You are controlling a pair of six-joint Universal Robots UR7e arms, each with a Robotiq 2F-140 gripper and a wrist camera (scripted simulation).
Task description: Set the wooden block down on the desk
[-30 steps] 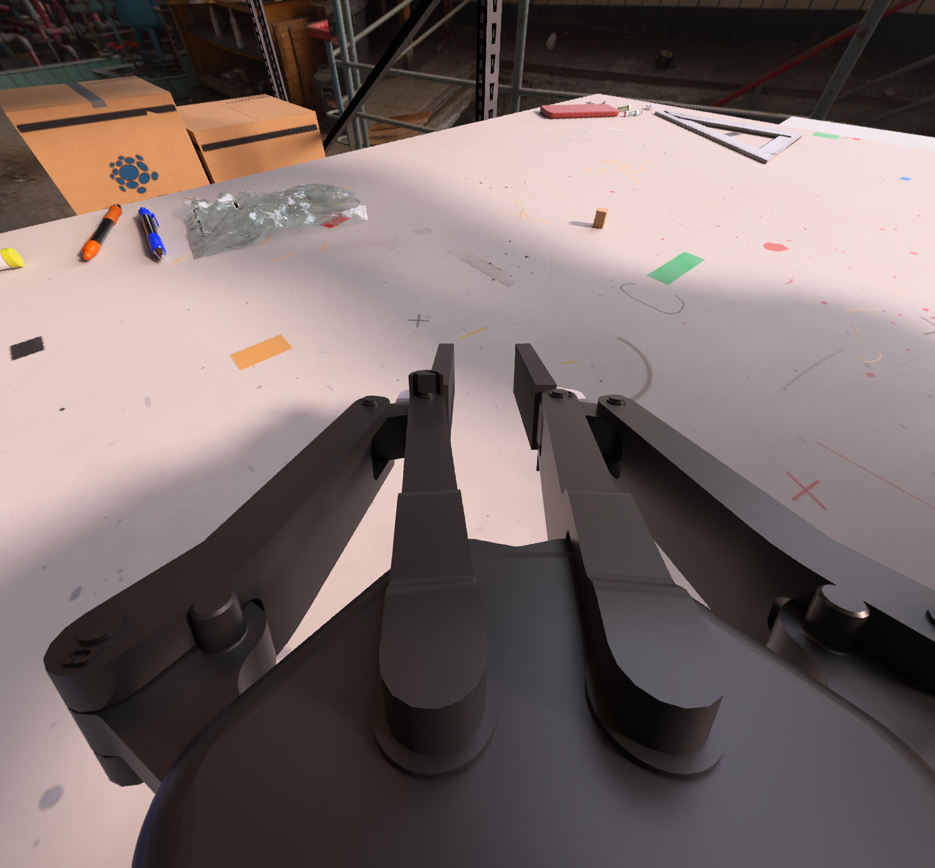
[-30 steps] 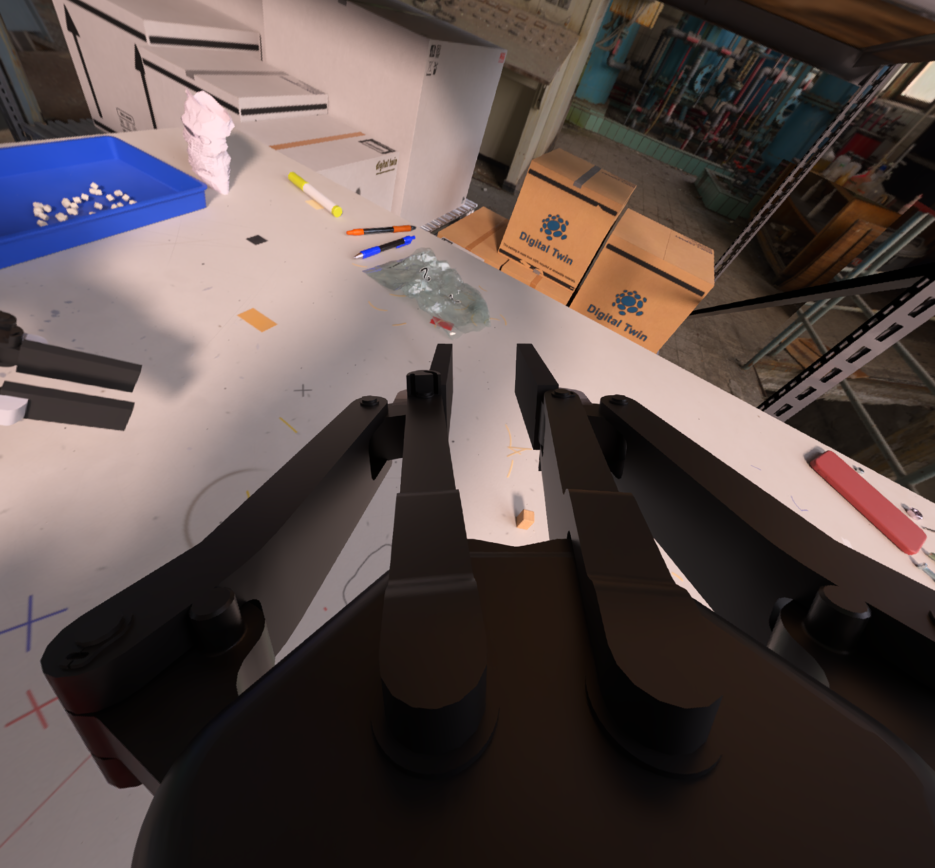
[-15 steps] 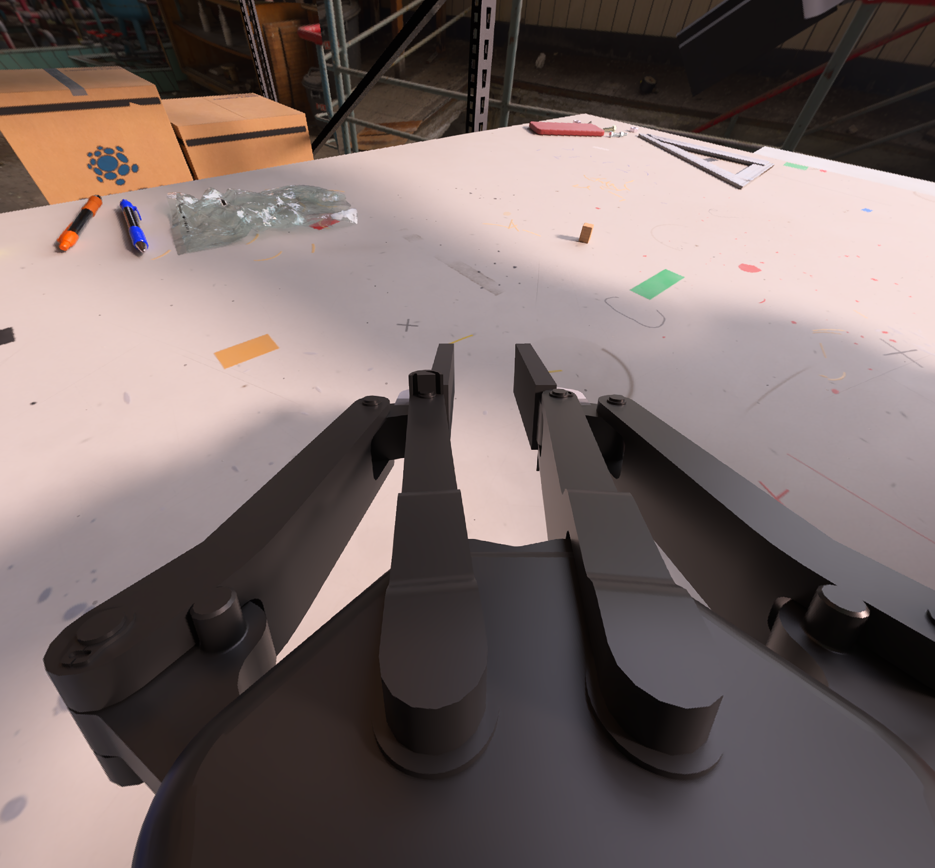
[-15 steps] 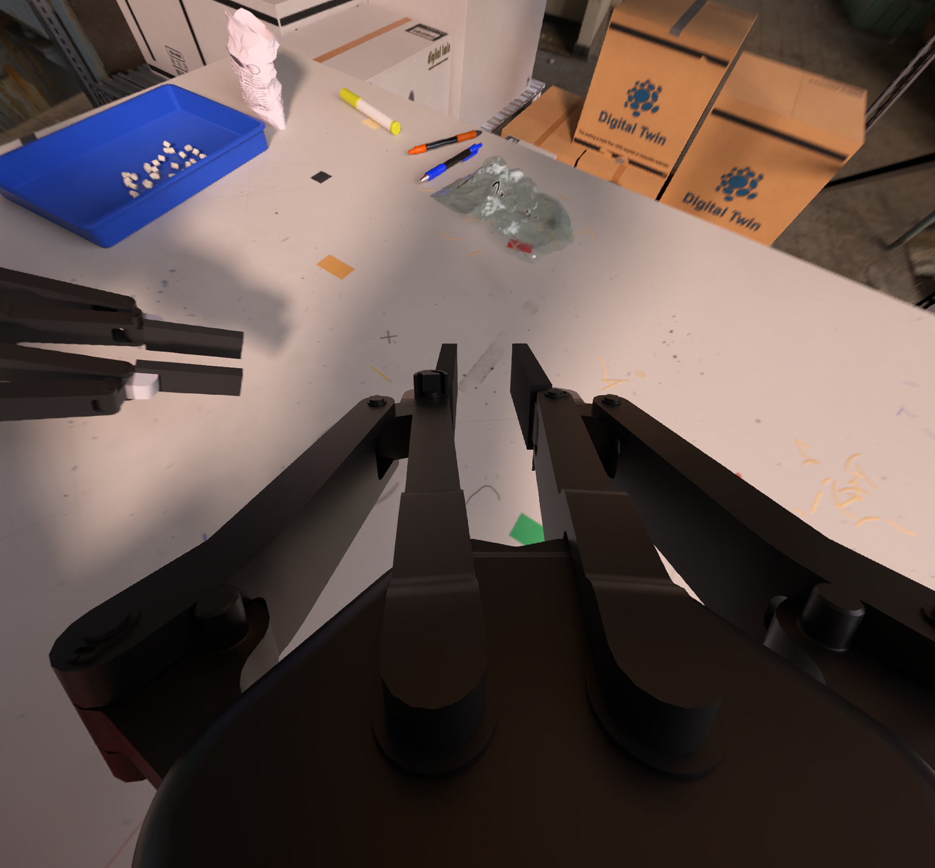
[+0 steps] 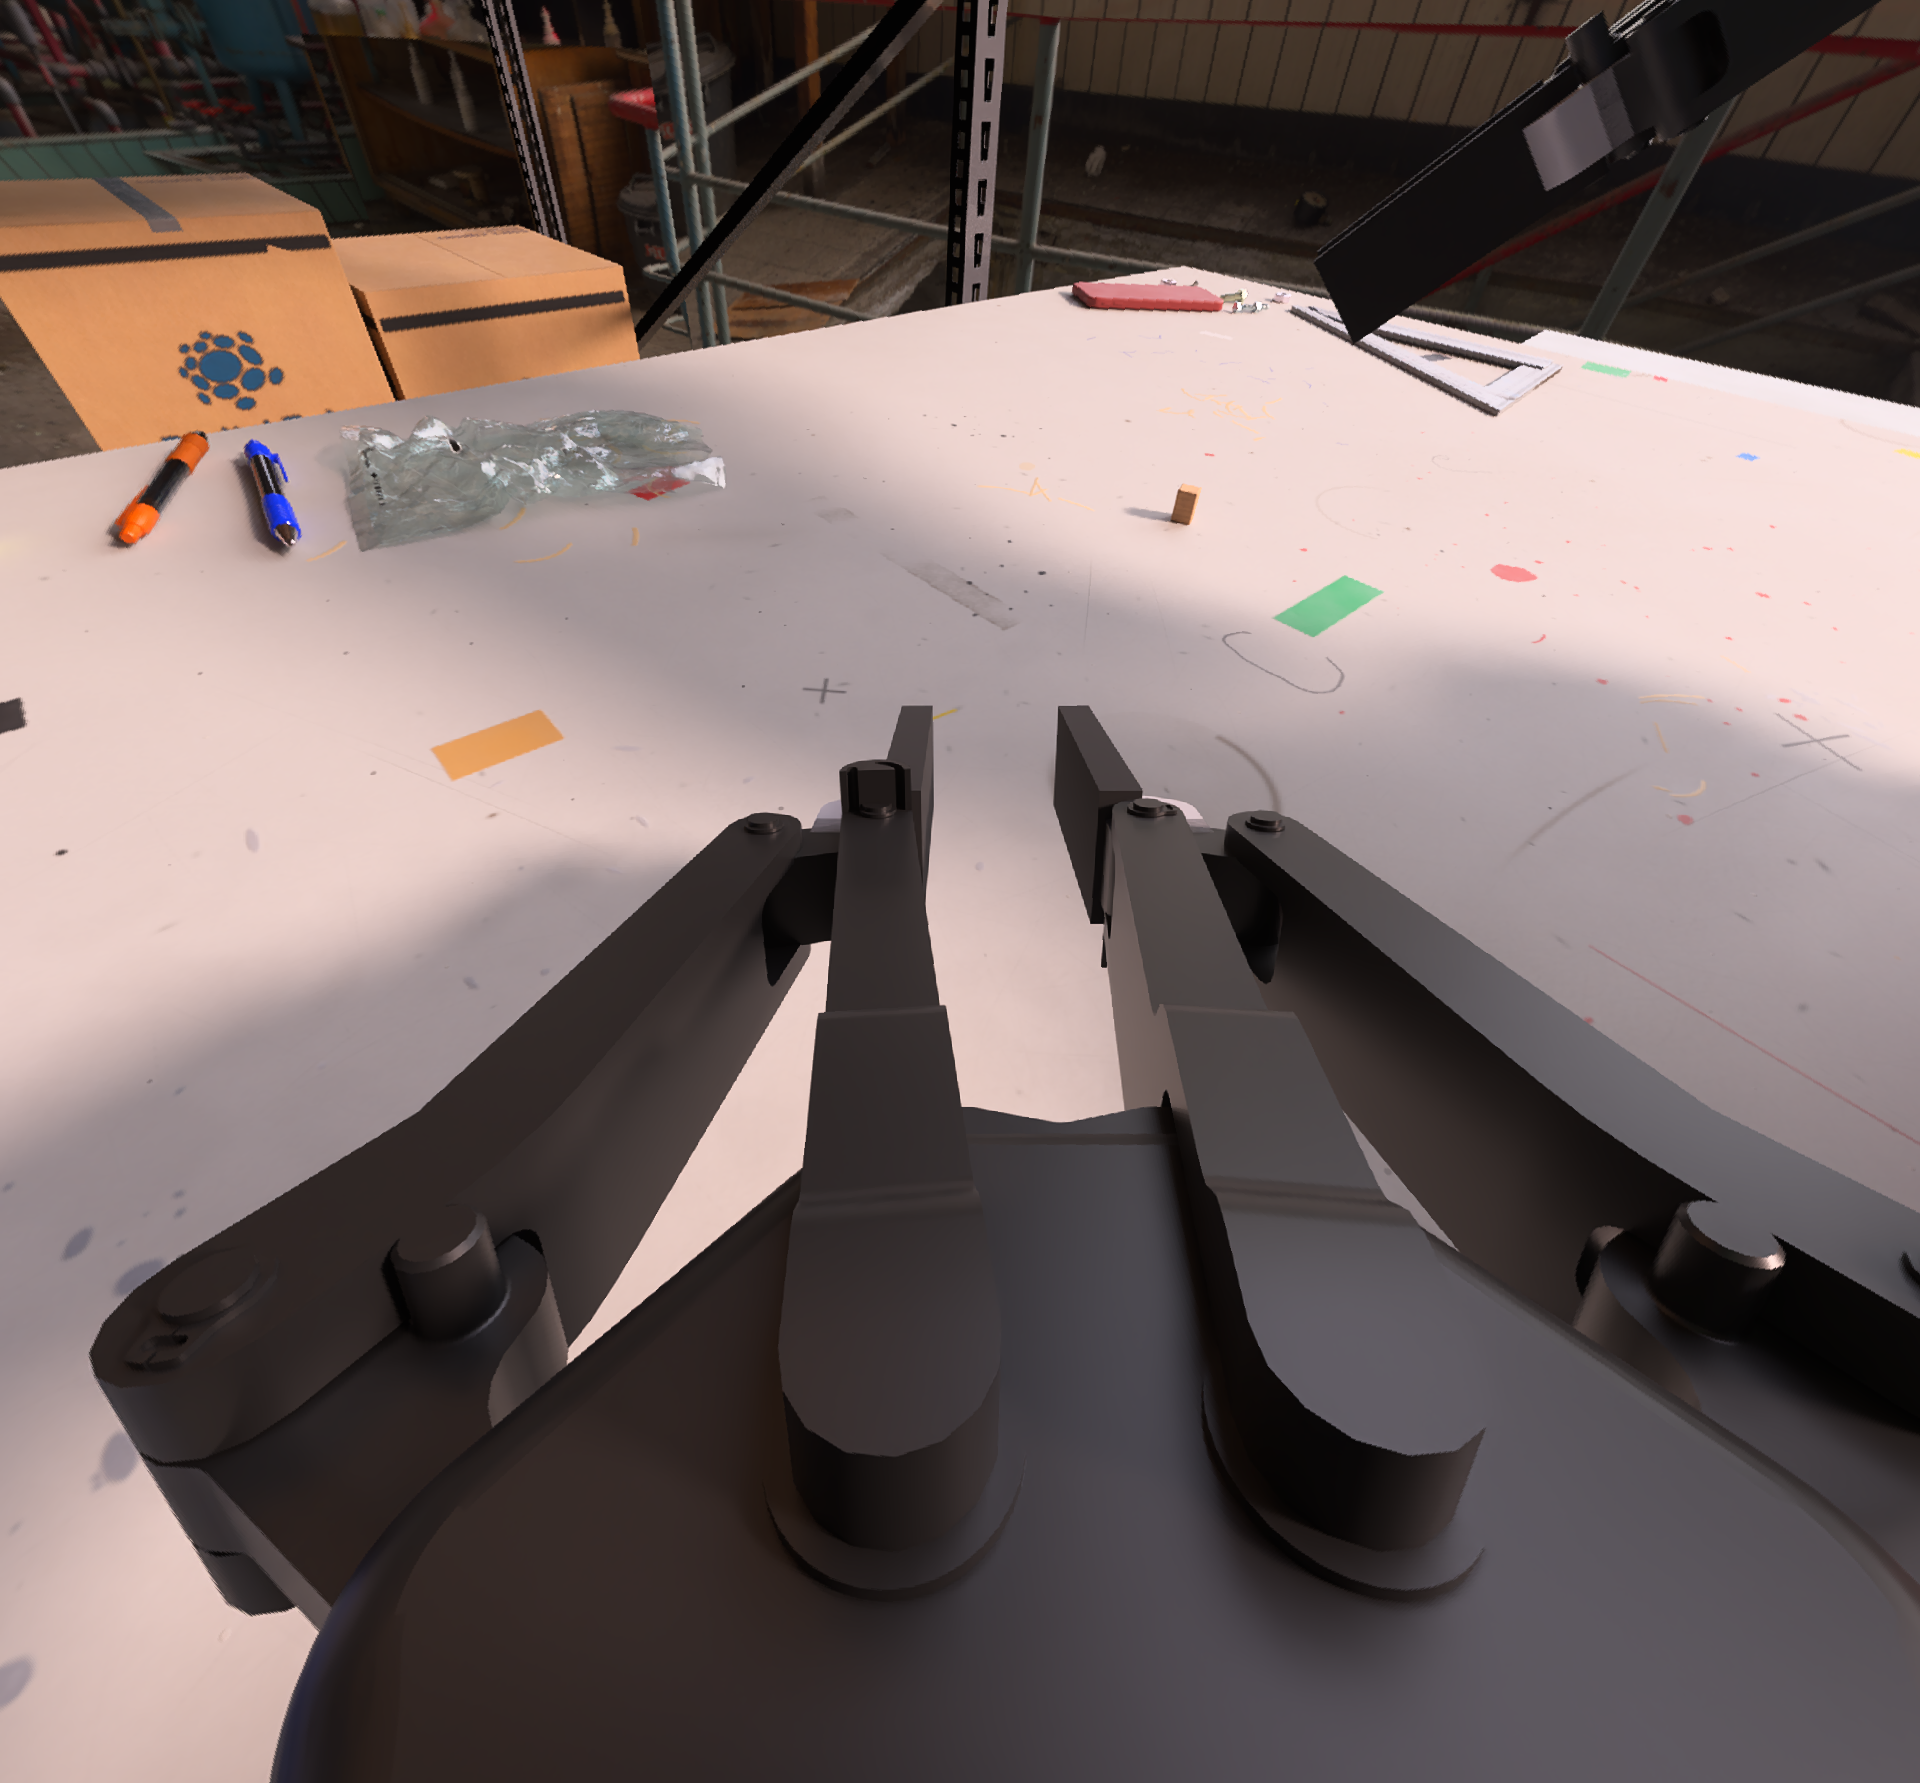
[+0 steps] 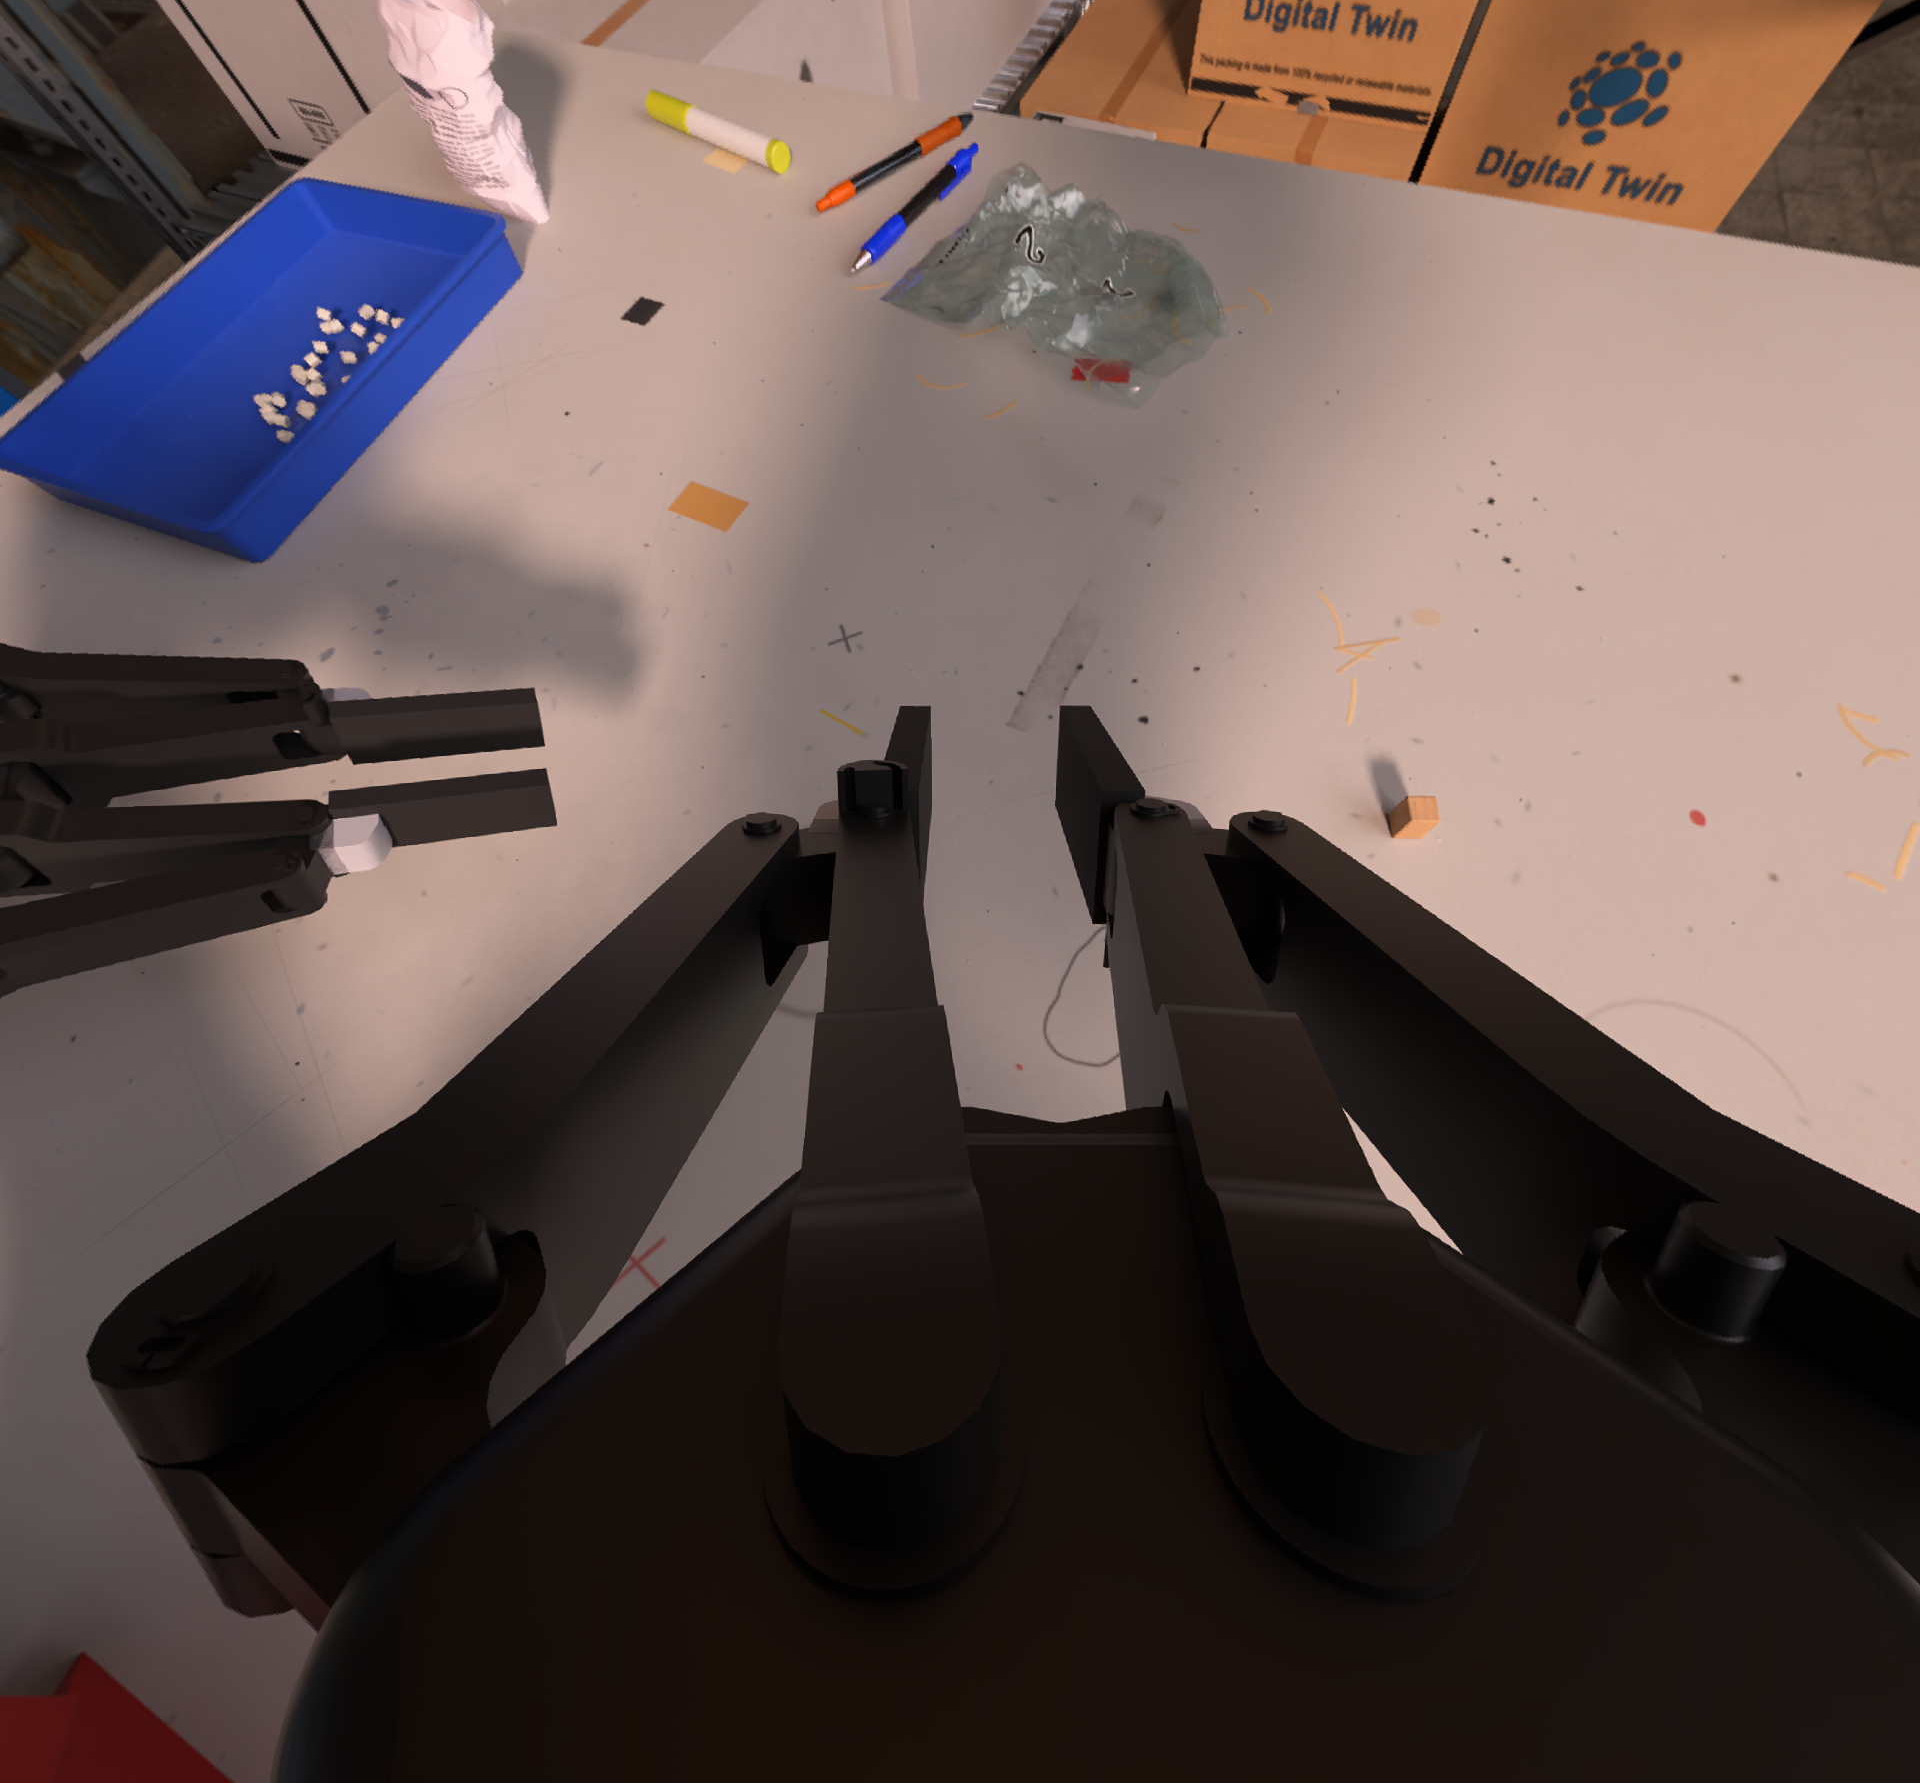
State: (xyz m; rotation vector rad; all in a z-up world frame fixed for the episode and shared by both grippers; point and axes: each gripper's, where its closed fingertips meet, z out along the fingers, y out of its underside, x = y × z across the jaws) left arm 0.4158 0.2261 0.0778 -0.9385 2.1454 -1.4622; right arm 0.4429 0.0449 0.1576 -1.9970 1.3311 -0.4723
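The small wooden block (image 5: pixel 1184 504) stands alone on the white desk (image 5: pixel 312 902), far ahead and slightly right of my left gripper (image 5: pixel 992 736). In the right wrist view the block (image 6: pixel 1413 816) sits on the desk (image 6: pixel 1455 486) to the right of my right gripper (image 6: pixel 992 736), clear of its fingers. Both grippers hover above the desk with a narrow gap between their fingers and nothing in it. The left gripper (image 6: pixel 545 762) also shows at the left of the right wrist view. The right gripper (image 5: pixel 1351 299) reaches in at the top right of the left wrist view.
A crumpled clear plastic bag (image 6: pixel 1060 289), an orange pen (image 6: pixel 894 164), a blue pen (image 6: pixel 914 206) and a yellow marker (image 6: pixel 717 131) lie at the far side. A blue tray (image 6: pixel 270 528) with small white pieces and a white paper bag (image 6: pixel 457 92) stand left. A red flat piece (image 5: pixel 1143 296) and a set square (image 5: pixel 1455 362) lie far off. Cardboard boxes (image 5: pixel 177 299) stand beyond the edge.
The right gripper has pulled away from the block, which went from just under its fingers to well off to the right. It now shows in the left view. Neither gripper's gap changed.
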